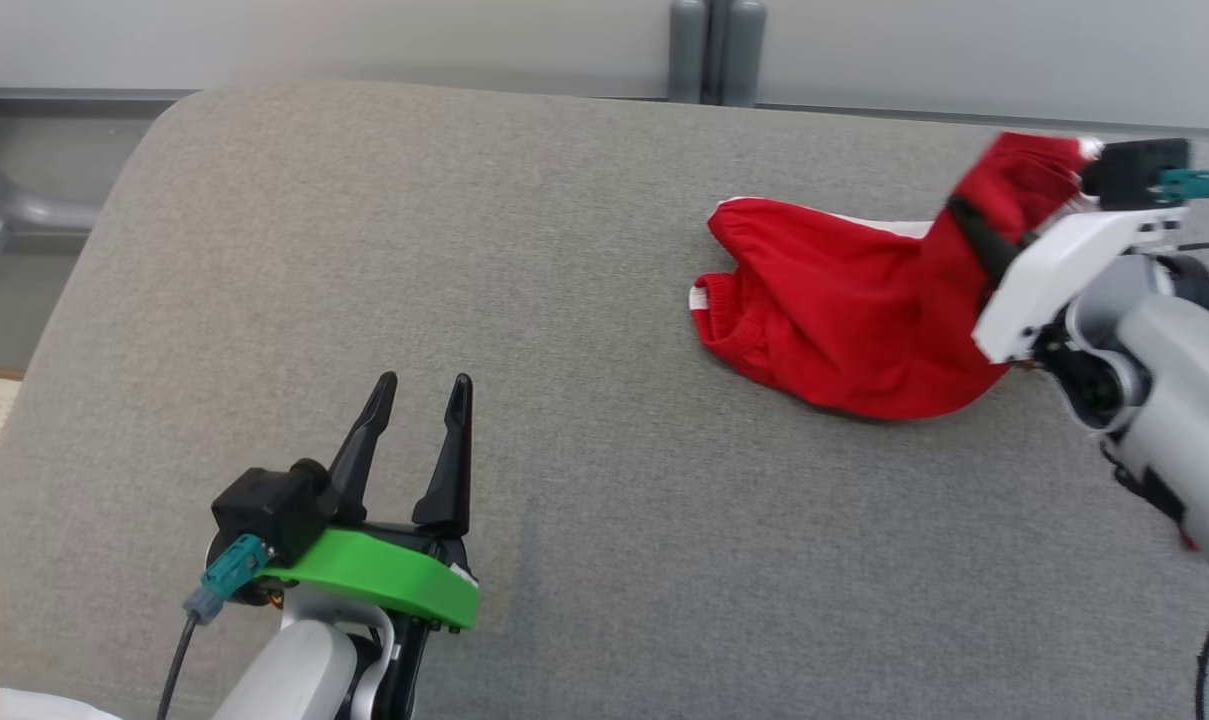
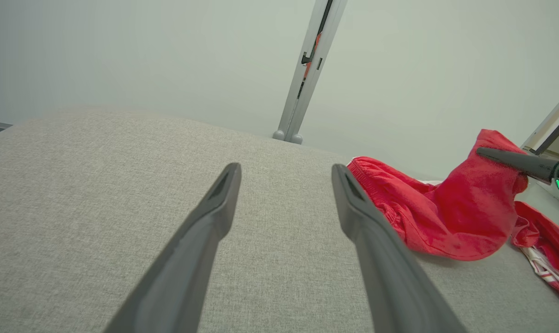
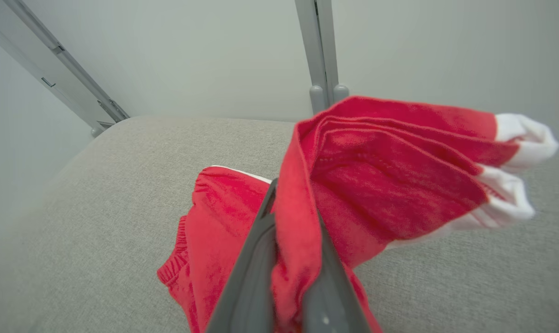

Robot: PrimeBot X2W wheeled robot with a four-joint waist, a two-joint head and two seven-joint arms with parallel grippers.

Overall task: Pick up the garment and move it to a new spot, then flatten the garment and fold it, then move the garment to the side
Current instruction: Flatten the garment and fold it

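The red garment (image 1: 844, 310) with white trim lies bunched at the right of the grey padded surface (image 1: 564, 250). My right gripper (image 1: 974, 235) is shut on a fold of it and holds that part lifted off the surface. In the right wrist view the red cloth (image 3: 376, 175) is pinched between the two fingers of my right gripper (image 3: 295, 194), its white cuffs hanging free to the right. My left gripper (image 1: 419, 385) hovers open and holds nothing, low at the left, well apart from the garment. In the left wrist view the garment (image 2: 445, 217) lies right of my open left gripper (image 2: 286, 173).
Two grey posts (image 1: 714, 50) stand behind the far edge of the surface. More red cloth with white stripes (image 2: 547, 259) lies at the far right. A white object (image 1: 34, 705) peeks in at the bottom left corner. The surface drops off at its rounded left edge.
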